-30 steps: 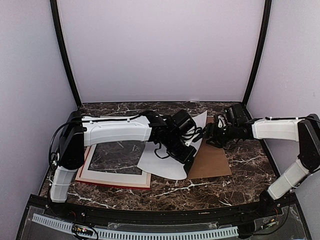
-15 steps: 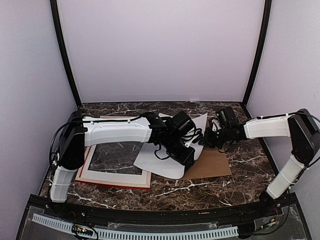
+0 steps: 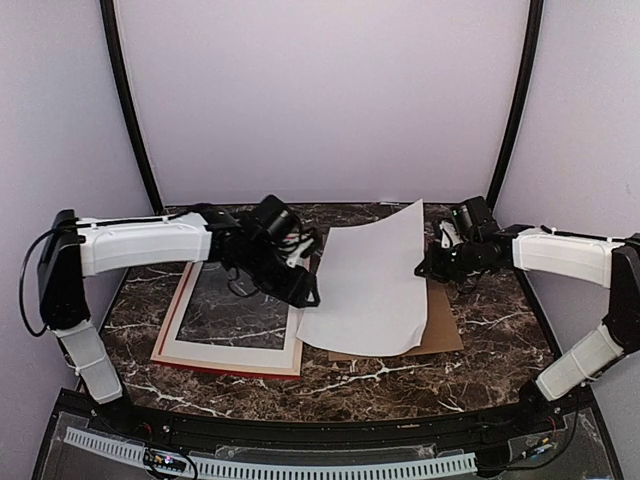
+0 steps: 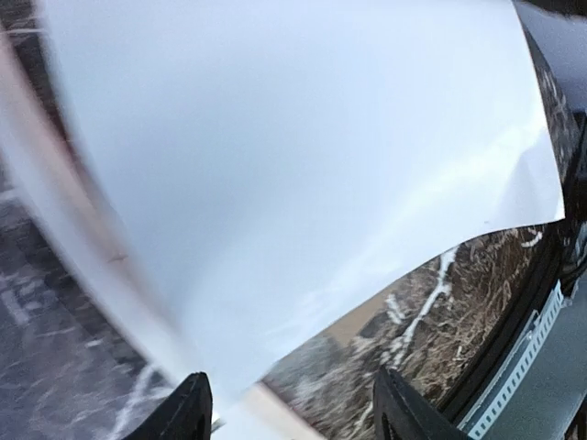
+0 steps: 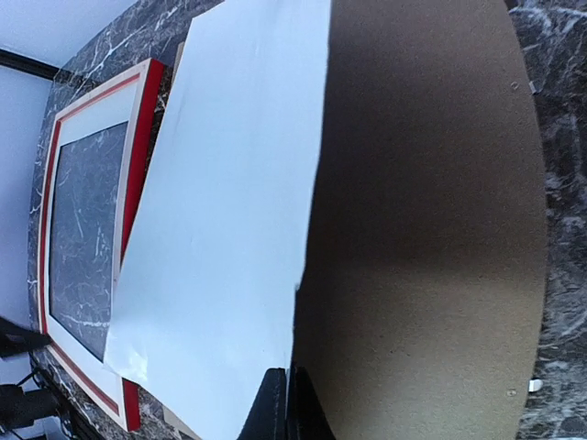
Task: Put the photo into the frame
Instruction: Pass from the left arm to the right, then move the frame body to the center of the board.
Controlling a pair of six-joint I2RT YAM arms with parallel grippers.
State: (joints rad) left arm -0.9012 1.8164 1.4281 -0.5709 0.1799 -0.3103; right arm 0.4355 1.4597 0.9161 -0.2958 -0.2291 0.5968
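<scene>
The photo (image 3: 370,285) shows only its plain white back. It slopes from the right down toward the left, its lower part over the backing board and next to the frame's right rail. My right gripper (image 3: 432,268) is shut on its right edge; in the right wrist view the fingertips (image 5: 286,376) pinch the sheet (image 5: 229,211). The frame (image 3: 225,355) lies flat at left, pale side up with a red edge, also seen in the right wrist view (image 5: 131,156). My left gripper (image 3: 305,295) hangs open beside the photo's left edge, nothing between its fingers (image 4: 188,408), the white sheet (image 4: 303,156) just ahead.
A brown backing board (image 3: 445,325) lies under the photo at right, filling most of the right half of the right wrist view (image 5: 431,229). The marble table (image 3: 400,385) is walled by pale panels at the back and sides. A black rail (image 3: 300,435) runs along the near edge.
My left gripper opened, let go of the photo and drew back left over the frame. My right gripper shut on the photo's right edge. The sheet now hangs flatter and further right.
</scene>
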